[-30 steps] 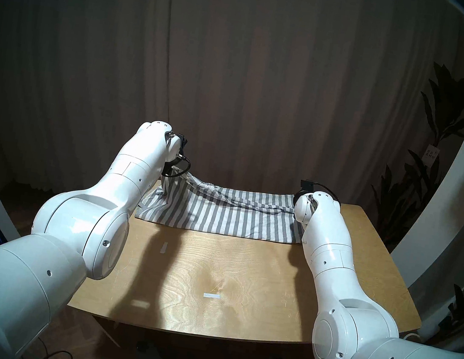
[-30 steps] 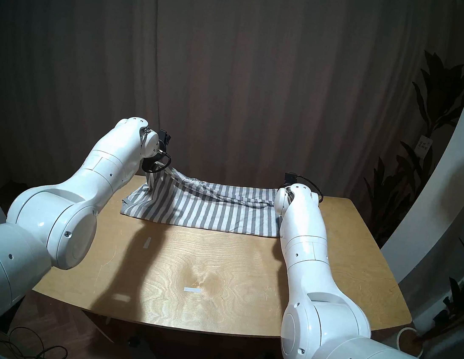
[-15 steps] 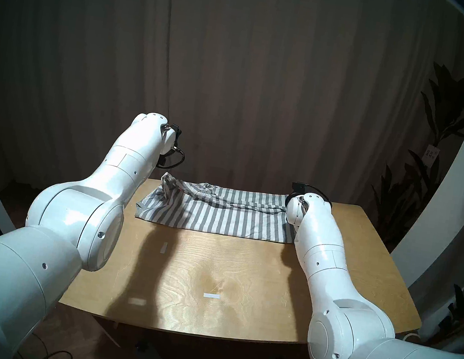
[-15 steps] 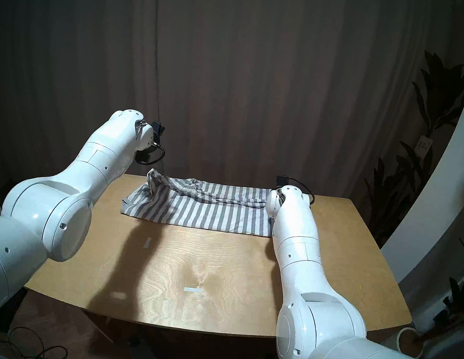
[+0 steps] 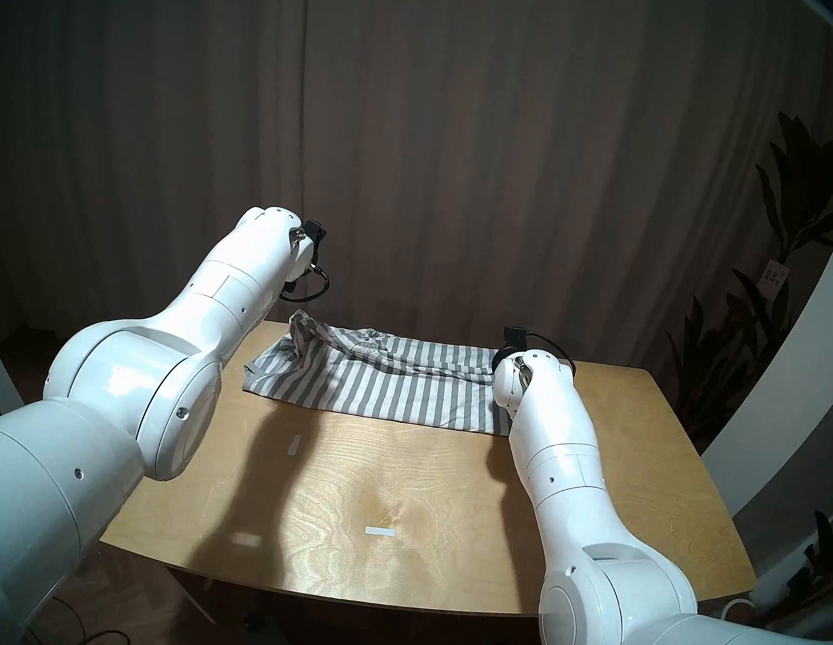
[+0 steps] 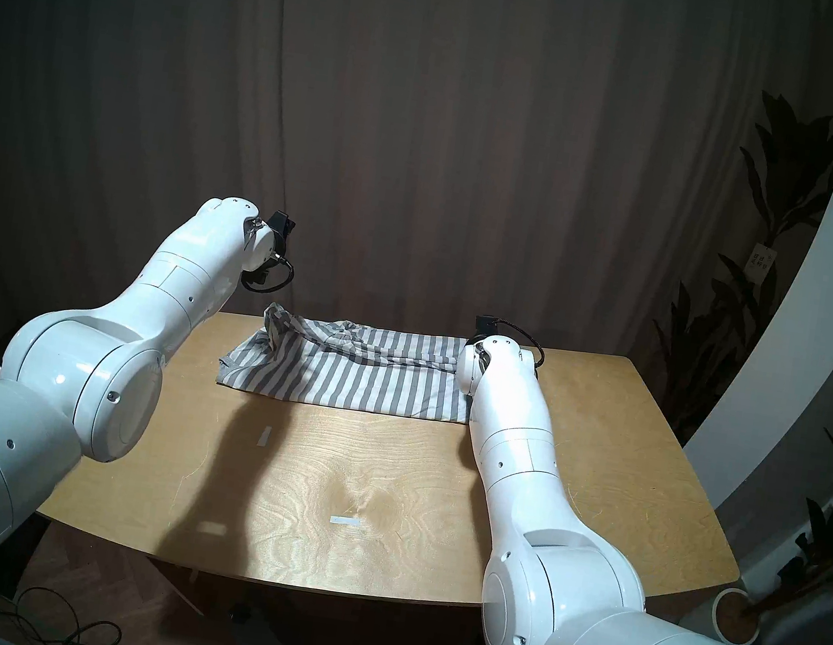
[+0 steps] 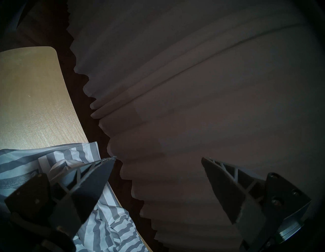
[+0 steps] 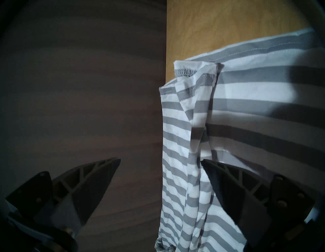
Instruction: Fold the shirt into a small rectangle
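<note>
The grey and white striped shirt (image 5: pixel 384 384) lies spread along the far part of the wooden table (image 5: pixel 431 502). It is wrinkled along its far edge, and its far left corner (image 5: pixel 302 331) is bunched up. My left gripper (image 7: pixel 158 158) is open and empty. It hangs above and just beyond that bunched corner, with shirt cloth (image 7: pixel 109 228) below its left finger. My right gripper (image 8: pixel 161 160) is open and empty at the shirt's far right end. It sits over the table's far edge, with folded striped cloth (image 8: pixel 246 105) lying beside its right finger.
Two small white tape marks (image 5: pixel 380 531) (image 5: pixel 294 445) are on the bare near half of the table. A dark curtain (image 5: pixel 427 155) hangs close behind the far edge. Potted plants (image 5: pixel 754 335) stand to the right.
My left gripper rose away from the shirt's far left corner; the corner dropped into a bunch. My right arm slid left along the shirt's far right end.
</note>
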